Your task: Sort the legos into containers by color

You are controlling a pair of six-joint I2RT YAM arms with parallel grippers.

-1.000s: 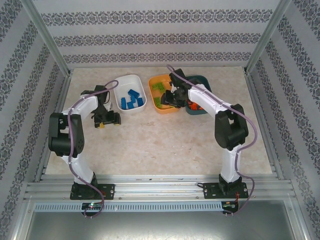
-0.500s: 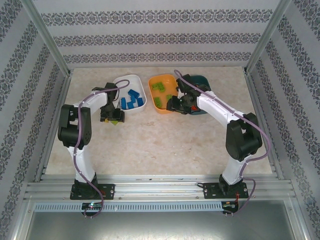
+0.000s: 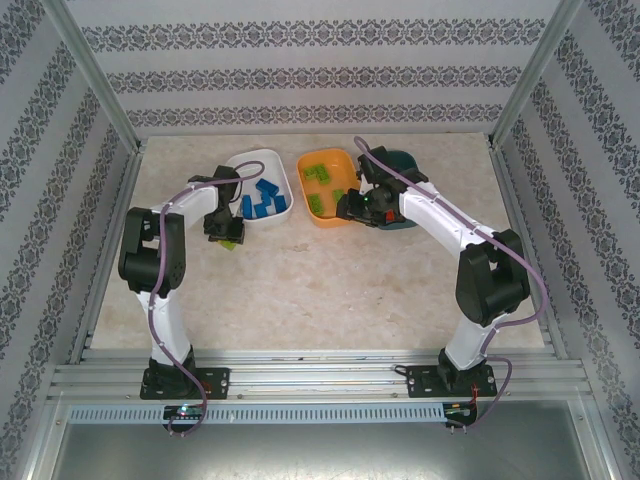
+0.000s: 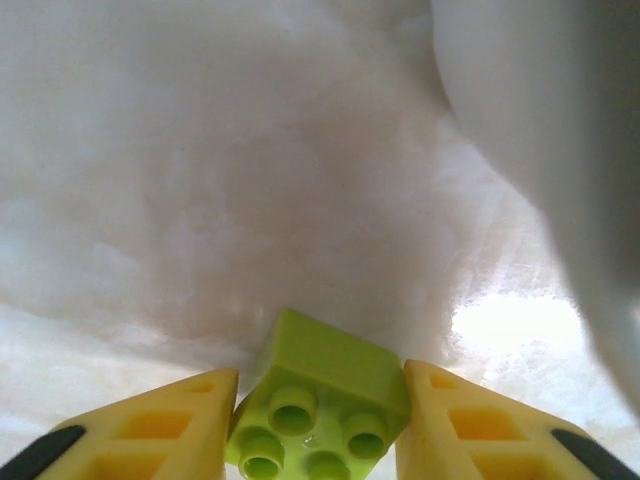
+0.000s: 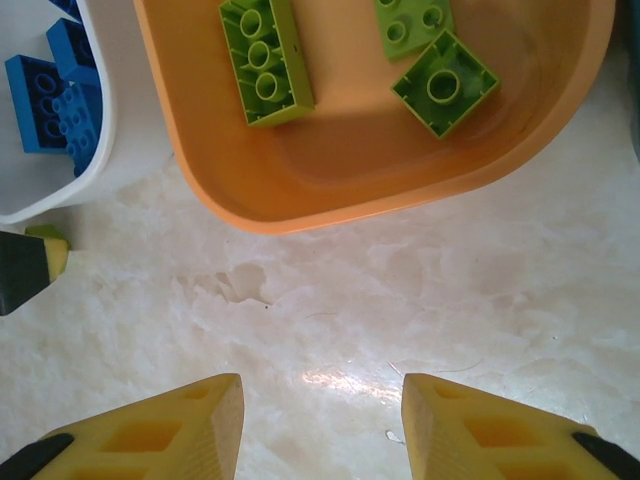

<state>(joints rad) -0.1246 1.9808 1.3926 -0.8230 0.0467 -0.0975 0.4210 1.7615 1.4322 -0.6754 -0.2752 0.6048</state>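
The left hand [image 4: 318, 372] pinches a lime green lego [image 4: 322, 400], centred between its fingers [image 4: 170, 425] (studded face showing)

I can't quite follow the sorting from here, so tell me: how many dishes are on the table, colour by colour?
White dish: 1
Orange dish: 1
Dark teal dish: 1
Total: 3 dishes
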